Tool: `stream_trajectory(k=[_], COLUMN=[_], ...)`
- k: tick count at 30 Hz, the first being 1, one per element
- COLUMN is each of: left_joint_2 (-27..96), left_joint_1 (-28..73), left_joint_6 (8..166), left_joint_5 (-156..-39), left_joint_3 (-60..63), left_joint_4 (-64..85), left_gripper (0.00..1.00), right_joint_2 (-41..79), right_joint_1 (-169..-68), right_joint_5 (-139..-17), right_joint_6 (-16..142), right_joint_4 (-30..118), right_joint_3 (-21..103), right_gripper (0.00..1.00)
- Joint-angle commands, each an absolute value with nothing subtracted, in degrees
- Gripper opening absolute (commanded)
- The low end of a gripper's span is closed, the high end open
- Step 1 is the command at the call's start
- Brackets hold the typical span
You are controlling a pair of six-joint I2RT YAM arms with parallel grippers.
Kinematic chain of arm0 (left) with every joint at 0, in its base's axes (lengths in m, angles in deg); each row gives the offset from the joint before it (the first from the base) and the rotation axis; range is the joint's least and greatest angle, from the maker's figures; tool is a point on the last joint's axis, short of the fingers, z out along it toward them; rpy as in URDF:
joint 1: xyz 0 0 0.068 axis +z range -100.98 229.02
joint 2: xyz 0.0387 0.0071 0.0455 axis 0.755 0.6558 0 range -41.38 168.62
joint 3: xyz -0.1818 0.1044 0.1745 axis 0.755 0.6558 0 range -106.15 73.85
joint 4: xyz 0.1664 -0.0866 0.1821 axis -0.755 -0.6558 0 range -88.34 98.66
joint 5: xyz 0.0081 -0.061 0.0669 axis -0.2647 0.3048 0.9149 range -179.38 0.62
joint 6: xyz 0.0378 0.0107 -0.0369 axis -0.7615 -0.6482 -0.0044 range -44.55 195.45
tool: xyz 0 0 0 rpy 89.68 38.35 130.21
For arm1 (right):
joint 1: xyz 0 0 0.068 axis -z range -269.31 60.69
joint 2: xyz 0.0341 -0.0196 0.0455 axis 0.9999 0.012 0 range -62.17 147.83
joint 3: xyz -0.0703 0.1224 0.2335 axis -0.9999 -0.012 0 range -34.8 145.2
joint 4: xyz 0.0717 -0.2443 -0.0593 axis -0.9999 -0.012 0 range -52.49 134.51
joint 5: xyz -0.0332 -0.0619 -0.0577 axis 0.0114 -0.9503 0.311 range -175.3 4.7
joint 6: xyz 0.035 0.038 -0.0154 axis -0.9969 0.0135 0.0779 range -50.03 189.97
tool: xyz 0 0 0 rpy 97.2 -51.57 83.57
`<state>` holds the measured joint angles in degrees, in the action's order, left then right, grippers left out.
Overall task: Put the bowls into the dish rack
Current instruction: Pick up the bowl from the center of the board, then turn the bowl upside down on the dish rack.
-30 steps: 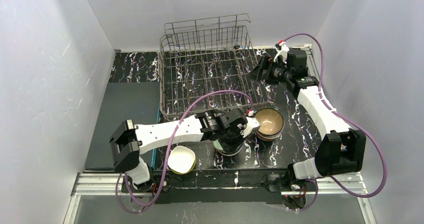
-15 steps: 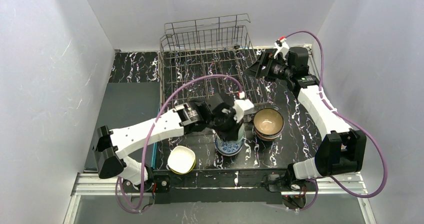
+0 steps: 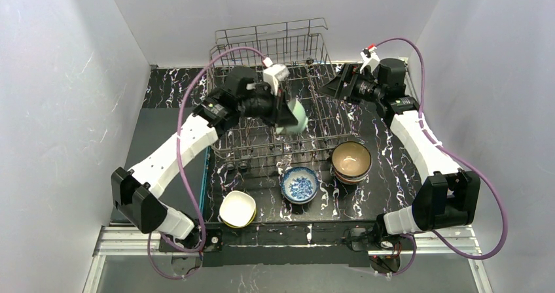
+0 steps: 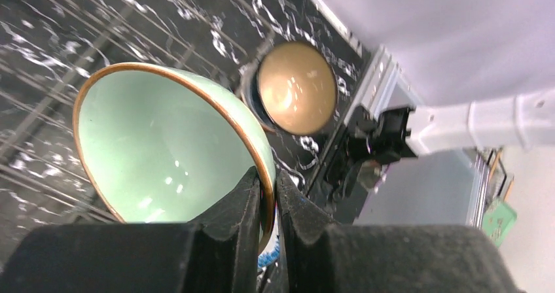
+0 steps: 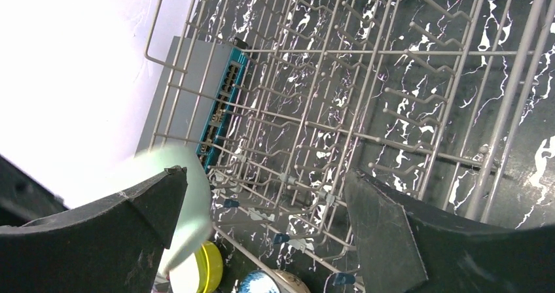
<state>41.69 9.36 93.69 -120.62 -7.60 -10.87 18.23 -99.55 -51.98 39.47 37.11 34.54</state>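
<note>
**Operator:** Where does my rack sit?

**Spotter:** Your dish rack [image 3: 262,133] fills the upper middle of the top view; it stands on the black marbled table [image 3: 393,175], with its tall wire back toward the far wall.

**Operator:** And my arms?

**Spotter:** Your left arm [image 3: 177,149] climbs from the lower left of the frame to above the rack. Its left gripper [image 3: 283,110] is clamped on the mint bowl [image 3: 296,120]; in the left wrist view the two fingers pinch the bowl's brown-edged rim, one inside and one outside. The bowl hangs tilted on its side over the middle of the rack; whether it touches the tines, I cannot tell. Your right arm [image 3: 419,142] runs up the right side of the frame; the right gripper [image 3: 337,87] hovers at the rack's upper right corner; in the right wrist view its fingers stand wide apart over the wire grid.

**Operator:** The other bowls?

**Spotter:** They lie on the table below the rack's near edge. The tan bowl [image 3: 351,157] tops a stack of darker bowls at centre right; the blue-patterned bowl [image 3: 300,184] sits upright near its left, apart from it. The white bowl [image 3: 237,206] lies tilted in a yellow bowl [image 3: 226,222] further toward the lower left.
</note>
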Motion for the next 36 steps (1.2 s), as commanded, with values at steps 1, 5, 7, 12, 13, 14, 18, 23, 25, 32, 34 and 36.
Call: stream_trajectory(k=[1, 5, 7, 12, 13, 14, 18, 23, 25, 32, 34, 36], left_joint_2=[42.1, 43.8, 44.1, 41.6, 40.5, 39.0, 32.7, 27.2, 25.4, 21.7, 20.9, 20.5], left_joint_1=[16.4, 20.3, 21.0, 21.1, 21.1, 21.0, 21.1, 20.9, 20.7, 19.5, 18.9, 18.5], left_joint_6=[95.3, 92.8, 88.3, 76.4, 74.2, 72.7, 67.7, 64.2, 63.5, 58.7, 57.3, 56.4], left_joint_5=[-127.8, -126.3, -123.8, -120.0, -119.2, -118.0, -114.1, -113.0, -112.0, -106.4, -104.3, -102.9], left_joint_3=[-12.2, -12.6, -12.3, -4.7, -2.6, 0.0, 9.6, 15.1, 17.1, 22.4, 23.5, 24.1], left_joint_4=[-4.5, -2.7, -2.7, 3.0, 4.7, 7.0, 15.5, 18.9, 21.0, 24.1, 24.6, 24.9], left_gripper=[0.0, 0.0, 0.0, 0.0, 0.0, 0.0, 0.0, 0.0, 0.0, 0.0, 0.0, 0.0], right_joint_2=[18.7, 21.1, 22.4, 25.5, 26.2, 26.9, 30.4, 34.9, 36.5, 39.4, 39.7, 39.8], right_joint_1=[-99.7, -100.9, -102.2, -105.9, -106.7, -107.5, -110.6, -113.7, -115.3, -119.9, -120.7, -121.4], right_joint_5=[-51.6, -50.1, -49.6, -49.0, -49.0, -49.0, -48.4, -45.0, -44.1, -43.4, -43.1, -42.6], right_joint_6=[37.6, 36.5, 36.1, 34.3, 33.7, 33.4, 31.9, 26.0, 24.3, 20.8, 17.9, 16.1], right_joint_4=[37.1, 36.1, 36.0, 37.2, 37.4, 37.5, 38.3, 45.4, 46.9, 51.1, 54.2, 57.3], right_joint_3=[38.1, 39.4, 40.1, 42.1, 42.6, 43.2, 45.9, 47.7, 48.8, 49.3, 48.5, 47.9], right_gripper=[0.99, 0.99, 0.99, 0.99, 0.99, 0.99, 0.99, 0.99, 0.99, 0.99, 0.99, 0.99])
